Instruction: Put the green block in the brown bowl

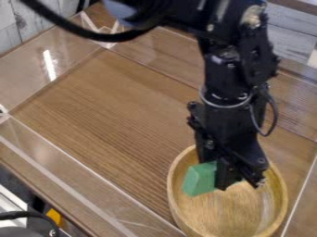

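Observation:
The green block is pinched in my gripper, which points straight down and is shut on it. The block hangs tilted just over the left inner part of the brown bowl, a wide shallow wooden bowl at the lower right of the table. Whether the block touches the bowl's floor I cannot tell. The black arm rises from the gripper toward the top of the view and hides the bowl's far rim.
The bowl stands on a wood-grain table with a clear raised border. A small clear stand sits at the far left corner. The table's front edge runs along the lower left.

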Robot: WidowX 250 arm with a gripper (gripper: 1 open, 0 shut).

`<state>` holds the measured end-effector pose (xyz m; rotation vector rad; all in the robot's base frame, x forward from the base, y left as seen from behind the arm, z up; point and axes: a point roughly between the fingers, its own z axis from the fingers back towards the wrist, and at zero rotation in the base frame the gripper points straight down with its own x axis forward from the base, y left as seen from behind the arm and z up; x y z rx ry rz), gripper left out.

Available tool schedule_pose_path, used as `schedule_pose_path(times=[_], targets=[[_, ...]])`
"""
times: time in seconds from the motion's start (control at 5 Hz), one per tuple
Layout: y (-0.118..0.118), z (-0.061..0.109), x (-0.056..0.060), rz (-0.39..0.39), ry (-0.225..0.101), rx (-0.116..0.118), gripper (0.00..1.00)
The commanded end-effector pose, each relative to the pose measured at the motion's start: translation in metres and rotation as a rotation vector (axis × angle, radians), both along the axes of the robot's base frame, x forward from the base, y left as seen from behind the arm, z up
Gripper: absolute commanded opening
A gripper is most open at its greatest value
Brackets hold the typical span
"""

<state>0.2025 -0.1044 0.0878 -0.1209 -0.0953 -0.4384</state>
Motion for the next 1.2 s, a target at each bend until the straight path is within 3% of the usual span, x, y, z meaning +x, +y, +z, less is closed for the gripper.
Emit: schedule_pose_path(times=[0.0,0.2,0.6,0.8,1.0], targets=[[-0.006,0.010,0.003,-0.007,-0.048,-0.021,0.00],[-0.009,0.013,0.003,-0.005,-0.051,-0.025,0.00],[0.006,0.022,0.017,0.126,-0.059,-0.025,0.00],[0.008,0.025,0.020,0.092,-0.043,-0.027,0.00],[0.007,0.030,0.015,0.044,-0.035,-0.028,0.00]])
